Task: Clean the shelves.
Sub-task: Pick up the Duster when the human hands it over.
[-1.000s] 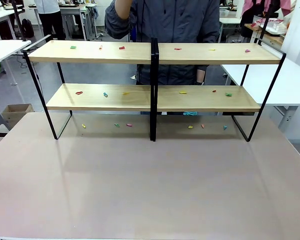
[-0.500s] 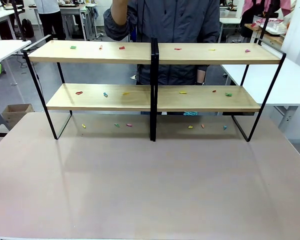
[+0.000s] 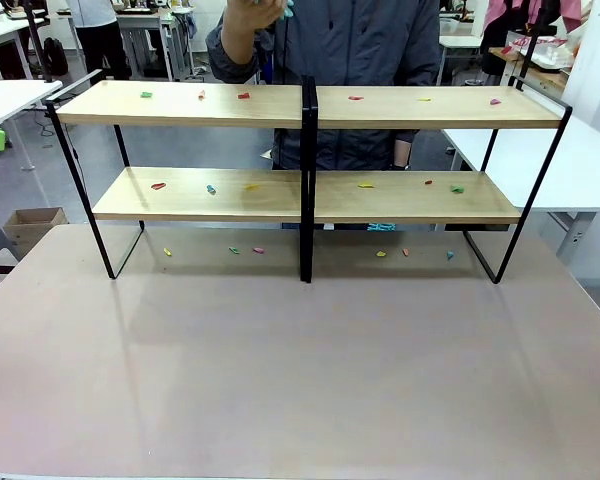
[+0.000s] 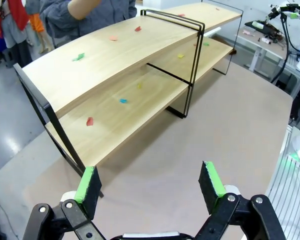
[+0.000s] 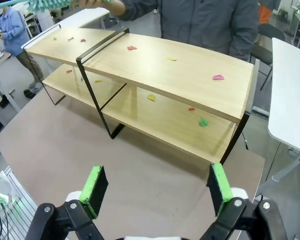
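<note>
The shelves stand across the far half of the table, two light-wood boards in a black frame with a central upright. Small coloured scraps lie on both boards and on the table under the shelves. Behind the shelves a person holds a teal duster up in one hand; the right wrist view shows the duster above the upper board. My left gripper hangs open above the table, facing the shelves. My right gripper is open too, well short of the shelves.
The brown table stretches bare in front of the shelves. White tables flank it at left and right. A cardboard box sits on the floor at left.
The person's raised hand has shifted a little and the teal duster has come into view at the top. A small green patch has appeared at the right edge.
</note>
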{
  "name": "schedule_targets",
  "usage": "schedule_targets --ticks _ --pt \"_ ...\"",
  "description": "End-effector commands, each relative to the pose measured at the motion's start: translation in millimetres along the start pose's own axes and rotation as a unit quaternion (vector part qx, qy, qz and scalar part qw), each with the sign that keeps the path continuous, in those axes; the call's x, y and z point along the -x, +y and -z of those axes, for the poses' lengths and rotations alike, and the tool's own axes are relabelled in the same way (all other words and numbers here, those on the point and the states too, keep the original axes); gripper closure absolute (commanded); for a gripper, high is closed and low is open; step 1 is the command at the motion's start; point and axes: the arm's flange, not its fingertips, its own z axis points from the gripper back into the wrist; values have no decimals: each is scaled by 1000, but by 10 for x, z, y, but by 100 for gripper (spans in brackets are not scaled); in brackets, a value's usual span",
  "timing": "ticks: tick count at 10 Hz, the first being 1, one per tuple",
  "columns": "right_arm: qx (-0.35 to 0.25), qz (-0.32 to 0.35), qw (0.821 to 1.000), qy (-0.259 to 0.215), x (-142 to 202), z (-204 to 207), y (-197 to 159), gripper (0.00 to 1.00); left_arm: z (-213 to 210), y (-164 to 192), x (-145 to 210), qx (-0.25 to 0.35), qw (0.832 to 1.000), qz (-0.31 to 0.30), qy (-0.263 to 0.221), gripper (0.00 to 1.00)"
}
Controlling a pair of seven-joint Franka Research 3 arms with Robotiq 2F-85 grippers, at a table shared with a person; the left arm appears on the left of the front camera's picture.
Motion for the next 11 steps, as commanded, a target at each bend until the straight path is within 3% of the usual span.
schedule_targets --ticks 1,5,6,7,11 --pt "1 3 1000 0 666 184 294 0 181 -453 544 7 1000 9 -8 0" --pt "12 6 1000 11 645 225 308 0 197 -461 545 10 1000 11 -3 0" --pt "-1 -5 1000 16 11 121 34 0 201 -468 535 2 1000 8 8 0" --pt "-1 -5 1000 16 11 121 34 0 21 -11 4 5 1000 2 2 0" --pt "-1 -5 1000 16 11 121 34 0 21 -11 4 5 1000 2 2 0"
